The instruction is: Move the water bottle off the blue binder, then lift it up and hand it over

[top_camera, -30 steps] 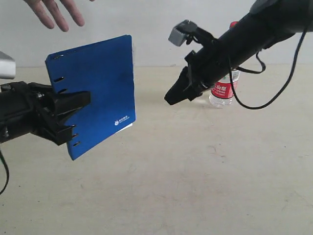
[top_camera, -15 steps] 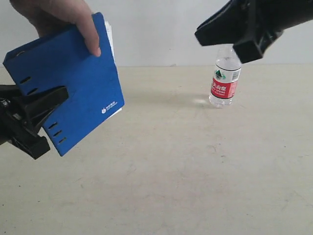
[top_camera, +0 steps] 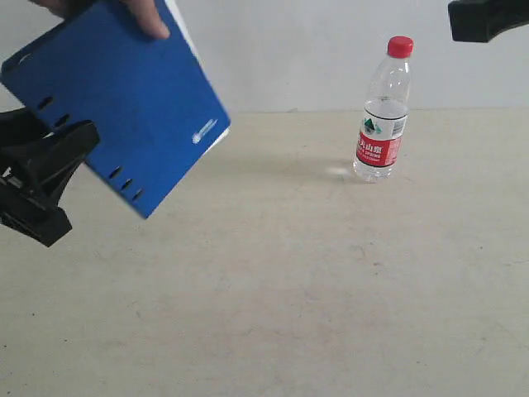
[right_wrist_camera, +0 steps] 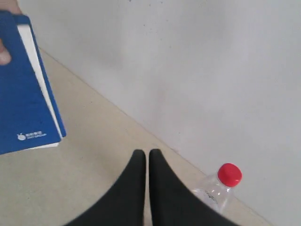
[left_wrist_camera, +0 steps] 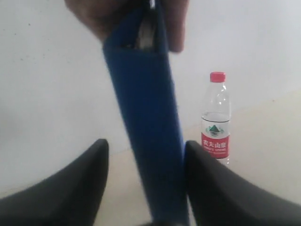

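left gripper (left_wrist_camera: 146,142) jaws apart around the blue binder (left_wrist_camera: 141,94), right gripper (right_wrist_camera: 146,153) closed on nothing

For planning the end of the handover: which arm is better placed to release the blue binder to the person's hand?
Left. The left gripper stands open around the blue binder, which the hand grips at its upper edge. The right gripper is shut, apart from the binder.

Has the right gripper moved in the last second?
Yes. In the exterior view the right gripper has gone up and rightward: it was low, left of the standing water bottle, and is now above and right of it.
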